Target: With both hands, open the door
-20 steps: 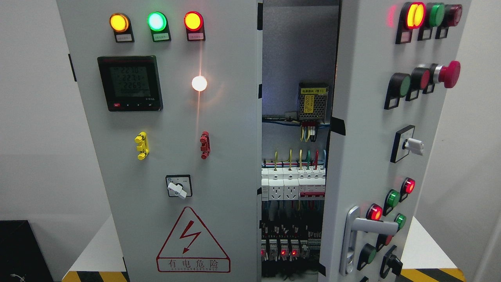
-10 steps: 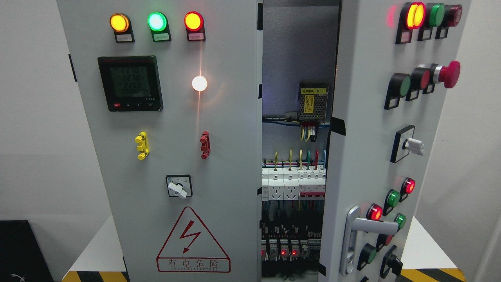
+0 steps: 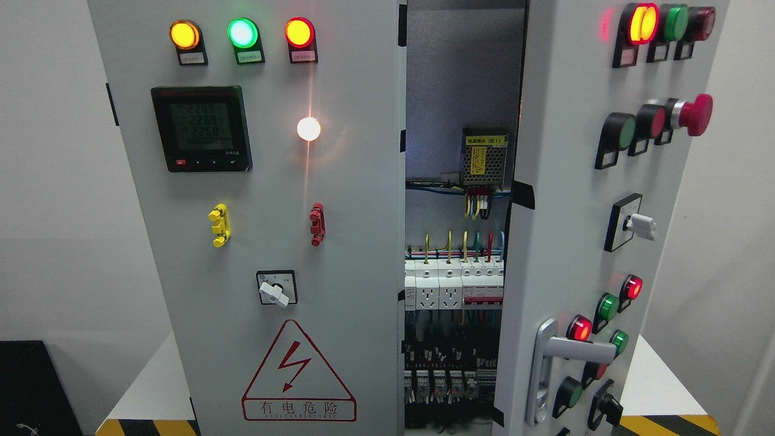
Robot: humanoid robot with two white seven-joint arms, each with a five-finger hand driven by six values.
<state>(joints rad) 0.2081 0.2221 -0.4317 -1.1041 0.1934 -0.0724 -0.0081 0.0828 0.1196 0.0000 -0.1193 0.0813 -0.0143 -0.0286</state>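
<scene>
A grey electrical cabinet fills the head view. Its right door (image 3: pixel 569 200) stands swung partly open towards me, carrying indicator lamps, push buttons and a red emergency stop (image 3: pixel 695 114). A silver lever handle (image 3: pixel 554 363) sits low on that door. The left door (image 3: pixel 266 200) is shut, with four lit lamps, a digital meter (image 3: pixel 201 128) and a danger triangle (image 3: pixel 298 375). Between the doors the gap shows breakers (image 3: pixel 453 284), wiring and a power supply (image 3: pixel 483 156). Neither of my hands shows anywhere.
The cabinet stands on a white table (image 3: pixel 145 387) with yellow-black hazard tape along its front edge. A black box (image 3: pixel 33 387) sits at the lower left. Plain white walls flank the cabinet on both sides.
The doors have not moved. The meter digits changed and the small red lights low inside the cabinet have gone out.
</scene>
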